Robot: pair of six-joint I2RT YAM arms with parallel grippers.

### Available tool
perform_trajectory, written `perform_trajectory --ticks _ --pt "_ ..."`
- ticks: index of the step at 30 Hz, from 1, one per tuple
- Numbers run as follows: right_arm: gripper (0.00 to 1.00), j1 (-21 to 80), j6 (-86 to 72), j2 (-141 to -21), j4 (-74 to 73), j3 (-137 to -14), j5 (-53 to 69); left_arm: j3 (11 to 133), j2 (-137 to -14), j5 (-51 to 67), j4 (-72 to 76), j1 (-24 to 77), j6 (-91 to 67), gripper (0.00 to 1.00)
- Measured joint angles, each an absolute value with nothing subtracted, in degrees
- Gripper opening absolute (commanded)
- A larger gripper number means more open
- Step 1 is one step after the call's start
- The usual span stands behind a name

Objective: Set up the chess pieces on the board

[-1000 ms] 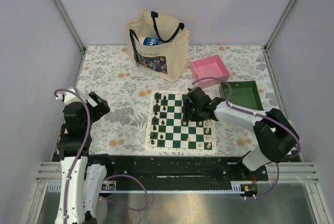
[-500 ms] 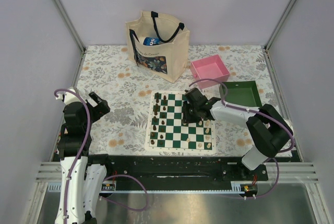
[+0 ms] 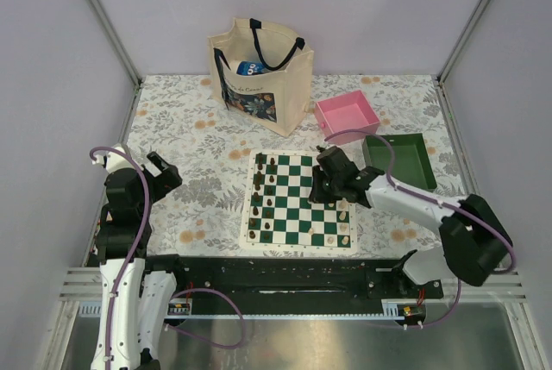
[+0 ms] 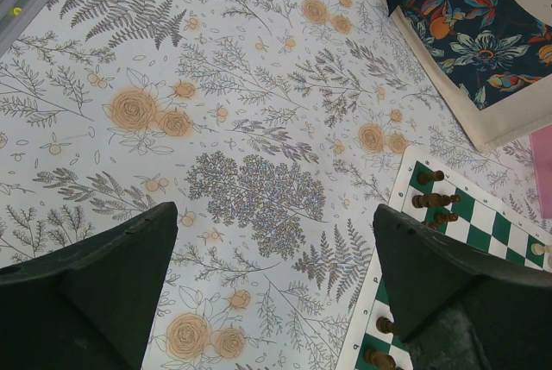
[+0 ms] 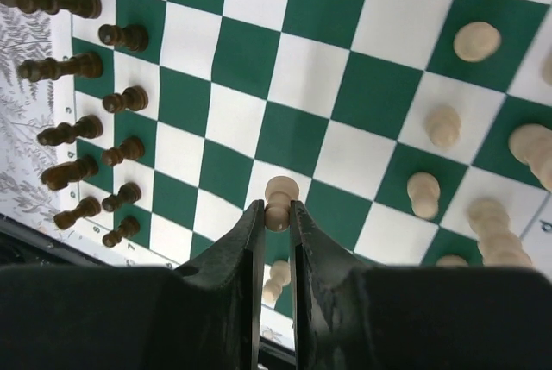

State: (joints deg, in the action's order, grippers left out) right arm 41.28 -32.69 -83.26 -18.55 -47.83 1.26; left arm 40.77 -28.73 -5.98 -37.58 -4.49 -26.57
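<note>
The green-and-white board [image 3: 293, 215] lies mid-table. Dark chess pieces [image 3: 265, 199] stand in two columns along its left side, and cream chess pieces [image 3: 344, 217] stand along its right. My right gripper [image 3: 322, 183] hangs over the board's right half. In the right wrist view this gripper [image 5: 276, 206] is shut on a cream pawn [image 5: 279, 189], gripped just below its head, with other cream pieces [image 5: 442, 124] to the right and dark pieces [image 5: 73, 128] to the left. My left gripper [image 3: 164, 172] stands wide open over the cloth left of the board, holding nothing [image 4: 272, 210].
A cream tote bag [image 3: 259, 72] stands at the back. A pink tray [image 3: 347, 114] and a green tray [image 3: 399, 159] sit right of the board. The floral tablecloth [image 4: 250, 189] covers the table, and grey walls close in on three sides.
My right gripper's jaws have narrowed and closed on the cream pawn, and its arm has swung its elbow out to the right. The left arm has not moved.
</note>
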Motion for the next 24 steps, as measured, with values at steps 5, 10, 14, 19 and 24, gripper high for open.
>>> perform_trajectory --ticks 5,10,14,19,24 --pt "0.18 41.32 -33.82 -74.41 -20.84 -44.07 -2.0 40.77 -28.73 -5.85 -37.58 -4.49 -26.57 0.99" --pt "0.19 41.32 -34.63 -71.26 -24.62 -40.36 -3.97 40.77 -28.71 -5.74 -37.58 -4.49 -26.57 0.99" --pt "0.19 41.32 -35.05 -70.78 -26.96 -37.69 -4.1 40.77 -28.71 -5.72 -37.58 -4.49 -26.57 0.99" --pt "0.19 41.32 -35.05 -71.13 -28.03 -37.17 -4.36 40.77 -28.71 -5.63 -37.58 -4.49 -26.57 0.99" --pt "0.2 41.32 -34.74 -71.92 -27.92 -37.19 -5.54 40.77 -28.73 -5.54 -37.58 -4.49 -26.57 0.99"
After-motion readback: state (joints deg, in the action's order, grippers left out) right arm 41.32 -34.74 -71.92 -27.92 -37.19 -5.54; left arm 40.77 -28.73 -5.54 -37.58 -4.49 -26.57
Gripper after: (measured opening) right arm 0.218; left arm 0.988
